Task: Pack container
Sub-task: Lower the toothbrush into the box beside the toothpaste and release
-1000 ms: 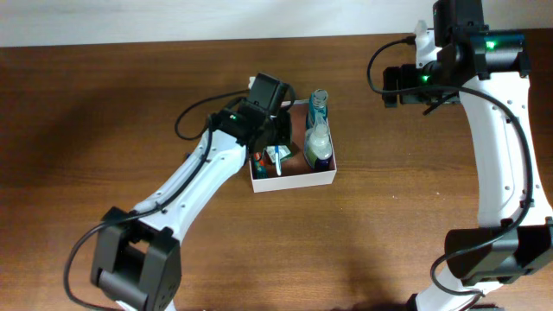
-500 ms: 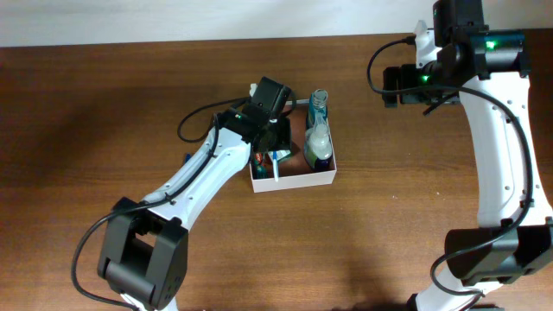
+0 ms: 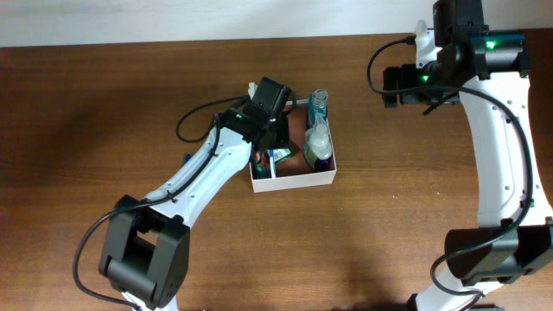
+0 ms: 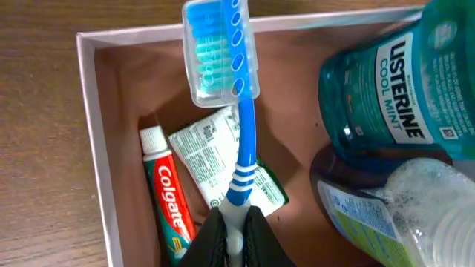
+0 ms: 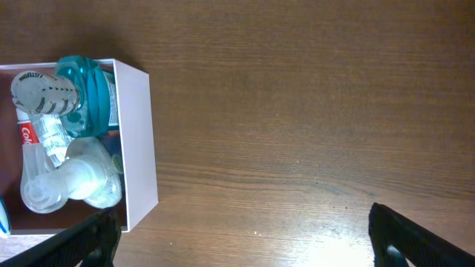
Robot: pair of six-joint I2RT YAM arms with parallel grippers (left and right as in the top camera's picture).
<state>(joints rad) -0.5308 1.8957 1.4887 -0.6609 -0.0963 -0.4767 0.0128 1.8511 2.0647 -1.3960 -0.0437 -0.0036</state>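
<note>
At the left gripper [image 4: 236,239], fingers pinch narrow on the handle end of the toothbrush [image 4: 242,141], long axis running straight away from the jaws, capped head toward the far wall. Directly below sits the container [image 4: 87,126], mid-table, Colgate tube [image 4: 169,202] lying roughly parallel under the brush and Listerine bottle [image 4: 393,81] on its right side, so I judge release goes straight down into the left half. Right gripper [image 5: 252,239] is spread wide, empty, well apart from the container; left arm is nearer.
</note>
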